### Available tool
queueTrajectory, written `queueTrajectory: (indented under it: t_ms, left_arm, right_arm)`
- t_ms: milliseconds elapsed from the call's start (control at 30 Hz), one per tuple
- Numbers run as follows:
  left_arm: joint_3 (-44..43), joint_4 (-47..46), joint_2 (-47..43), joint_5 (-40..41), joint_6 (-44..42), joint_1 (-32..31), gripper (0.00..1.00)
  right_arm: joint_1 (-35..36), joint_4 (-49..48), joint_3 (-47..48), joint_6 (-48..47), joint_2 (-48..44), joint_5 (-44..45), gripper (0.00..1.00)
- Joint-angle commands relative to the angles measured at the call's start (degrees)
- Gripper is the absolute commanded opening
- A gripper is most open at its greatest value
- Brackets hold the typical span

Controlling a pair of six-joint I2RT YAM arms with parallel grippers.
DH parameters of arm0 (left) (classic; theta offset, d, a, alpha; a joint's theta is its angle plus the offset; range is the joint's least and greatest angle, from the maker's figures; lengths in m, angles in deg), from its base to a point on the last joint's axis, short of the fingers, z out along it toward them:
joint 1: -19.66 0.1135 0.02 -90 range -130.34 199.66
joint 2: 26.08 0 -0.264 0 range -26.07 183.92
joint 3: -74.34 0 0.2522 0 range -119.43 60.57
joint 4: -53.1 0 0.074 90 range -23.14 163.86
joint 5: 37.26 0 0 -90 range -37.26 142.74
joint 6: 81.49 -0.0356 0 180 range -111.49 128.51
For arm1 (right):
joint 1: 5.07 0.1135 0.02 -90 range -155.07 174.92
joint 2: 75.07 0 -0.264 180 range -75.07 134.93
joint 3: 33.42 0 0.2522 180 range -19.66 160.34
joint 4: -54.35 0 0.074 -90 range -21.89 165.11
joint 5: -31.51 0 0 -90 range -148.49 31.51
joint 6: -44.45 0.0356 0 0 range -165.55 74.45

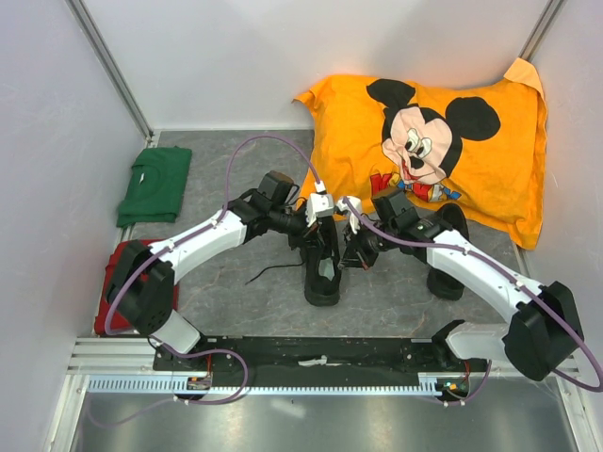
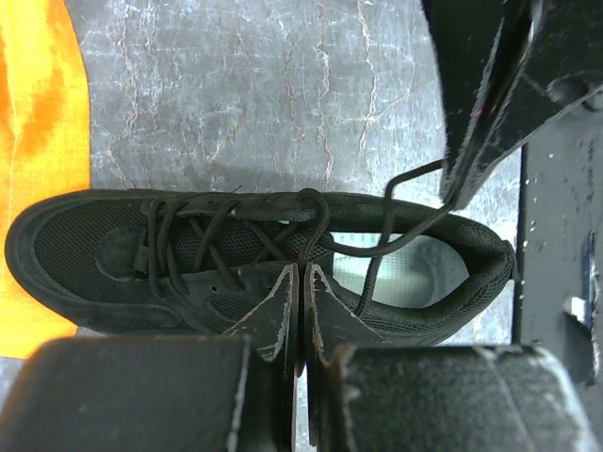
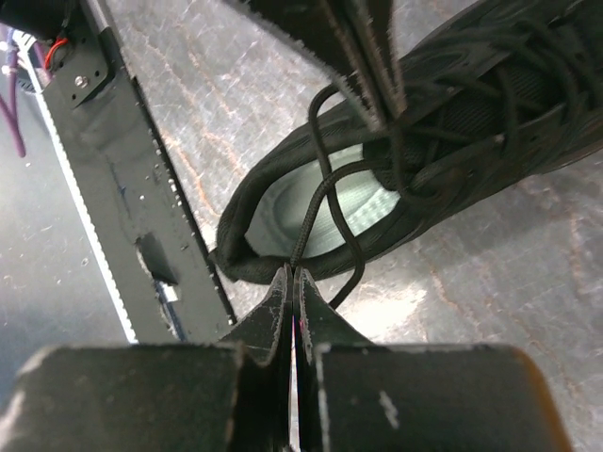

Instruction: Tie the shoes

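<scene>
The shoes [image 1: 322, 275] are sitting on the grey bench [image 1: 236, 292]. One is lying between my two arms, and the other [image 1: 445, 282] is sitting partly hidden beneath the right arm, near the orange pillow [image 1: 499, 179]. I am pinching the centre shoe's lace [image 3: 316, 212] from both sides: my left hand [image 2: 300, 282] is clamping shut at the crossings, and my right hand [image 3: 294, 282] is gripping a strand running out over the heel collar.
</scene>
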Motion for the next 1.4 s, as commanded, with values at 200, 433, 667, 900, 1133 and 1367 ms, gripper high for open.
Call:
queueTrajectory:
  t_ms: [200, 433, 667, 900, 1133, 1367]
  left_arm:
    - [0.3, -5.1, -3.8, -3.6, 4.2, 0.6, 0.03]
    - [0.6, -4.4, -4.1, -6.1, 3.9, 1.0, 0.04]
    - [1.3, -3.3, -5.1, -7.2, 2.7, 1.0, 0.09]
    - [1.4, -0.6, -5.4, -8.1, 1.7, 2.7, 0.21]
    - [0.2, 0.0, -4.0, -5.0, 1.7, 3.8, 0.24]
    - [-2.1, 3.8, -1.1, -6.1, -1.1, 3.8, 0.30]
  right_arm:
    - [0.1, -7.5, 3.8, 3.5, 3.4, 3.5, 0.00]
    - [0.2, -10.4, 4.8, 6.6, 6.7, 3.8, 0.00]
    - [0.2, -9.8, 4.9, 6.9, 8.8, 3.8, 0.00]
    - [0.6, -7.2, 5.5, 4.0, 9.7, 4.6, 0.00]
    - [0.8, -7.9, 5.7, 2.3, 8.5, 2.5, 0.00]
    - [0.9, -6.3, 5.5, 0.8, 7.5, 3.6, 0.00]
